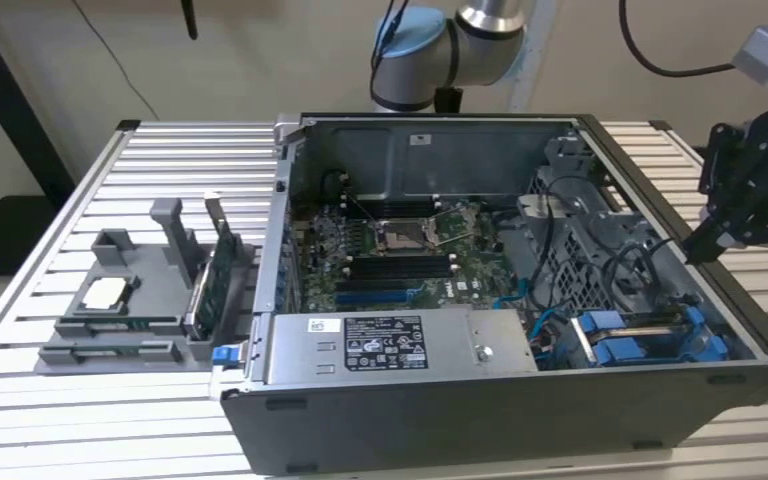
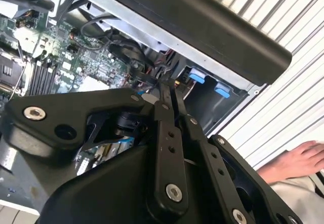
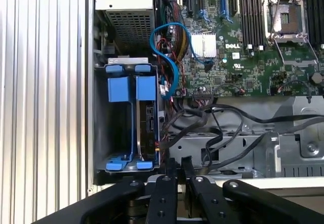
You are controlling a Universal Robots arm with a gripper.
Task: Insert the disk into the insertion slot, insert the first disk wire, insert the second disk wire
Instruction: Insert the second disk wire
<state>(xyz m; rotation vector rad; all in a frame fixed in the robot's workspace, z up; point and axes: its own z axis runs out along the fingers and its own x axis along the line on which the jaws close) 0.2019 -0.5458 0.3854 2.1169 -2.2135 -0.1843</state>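
Meanwhile, the black two-fingered robot gripper (image 1: 707, 247) is hovering over the rim of the open dark grey computer case (image 1: 518, 425), beside the drive bay.

Its slim fingers (image 2: 167, 95) are lying nearly closed with a narrow gap between them in both wrist views. Below them, the silver hard drive in its bright blue plastic carrier (image 3: 146, 117) is sitting edge-on inside the dark grey metal insertion slot with blue rails (image 3: 101, 133), next to a curling blue cable (image 3: 169, 64). Beyond the case, a person's hand (image 2: 298, 159) is resting on the white slatted table (image 1: 37, 300).
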